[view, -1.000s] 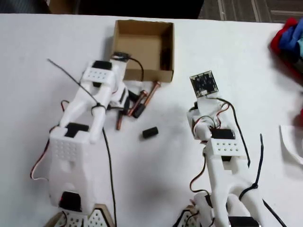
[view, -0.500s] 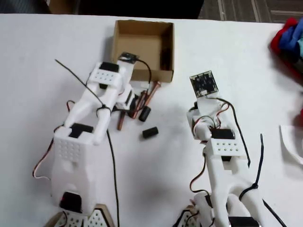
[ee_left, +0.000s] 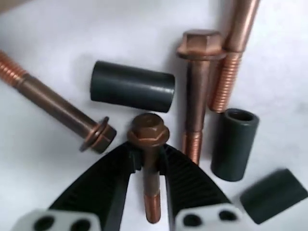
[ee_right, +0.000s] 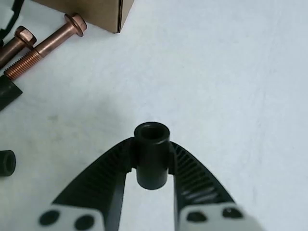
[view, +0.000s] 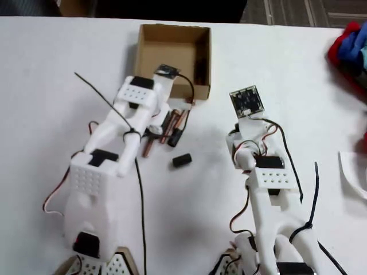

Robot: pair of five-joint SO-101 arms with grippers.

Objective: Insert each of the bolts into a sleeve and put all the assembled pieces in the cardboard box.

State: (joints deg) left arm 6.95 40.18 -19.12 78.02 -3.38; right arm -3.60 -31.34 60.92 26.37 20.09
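Observation:
My left gripper (ee_left: 149, 150) is shut on a copper bolt (ee_left: 150, 183) just below its hex head. Around it on the white table lie three more bolts (ee_left: 197, 91) and three black sleeves (ee_left: 132, 87), one of them (ee_left: 234, 144) close beside the held bolt. From above, the left arm (view: 137, 103) is over this pile (view: 172, 123), just in front of the cardboard box (view: 175, 51). A loose sleeve (view: 182, 160) lies nearer the middle. My right gripper (ee_right: 152, 144) is shut on a black sleeve (ee_right: 152, 156), held upright with its bore showing, above bare table.
The box corner (ee_right: 96, 9) and two bolts (ee_right: 48, 43) lie off to one side of the right gripper. A colourful cloth (view: 350, 43) and a white object (view: 352, 177) are at the table's right edge. Cables trail from both arms.
The left arm has swung to the right, toward the box's near corner, over the bolt pile, and the bolts and a sleeve there have shifted. The right arm has kept still.

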